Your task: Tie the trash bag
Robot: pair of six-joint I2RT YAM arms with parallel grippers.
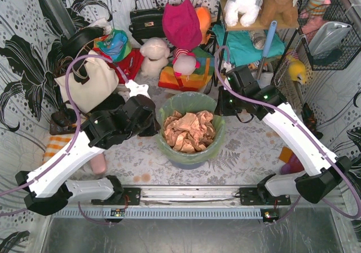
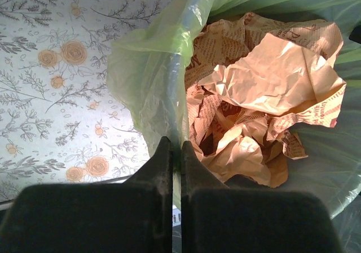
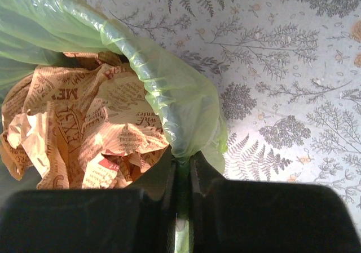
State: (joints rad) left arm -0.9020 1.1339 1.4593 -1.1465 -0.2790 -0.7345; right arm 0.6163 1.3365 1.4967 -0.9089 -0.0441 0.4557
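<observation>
1. The trash bag (image 1: 189,101) lined a blue-grey round bin (image 1: 189,163). The bin stood upright near the middle of the floral tabletop (image 1: 248,146), about midway between its left and right edges.
2. The bag's mouth lay open, with its thin green film draped over the bin's lip. Crumpled brown printed paper (image 1: 189,130) filled it nearly to the rim.
3. The left claw (image 1: 152,122) sat at the side of the rim facing the left edge. In the left wrist view we saw its fingers (image 2: 163,163) drawn together, clamped on a fold of the bag's film (image 2: 146,67), which rose in a loose flap just beyond the tips.
4. The right claw (image 1: 223,107) sat at the opposite side of the rim, toward the right edge. In the right wrist view it (image 3: 181,161) was likewise pinched on a gathered tongue of the film (image 3: 169,95), with almost no gap between the fingers.
5. A cream tote bag (image 1: 90,84) with black straps stood toward the far left corner, apart from the bin.
6. Plush toys (image 1: 155,56) crowded the far edge behind the bin.
</observation>
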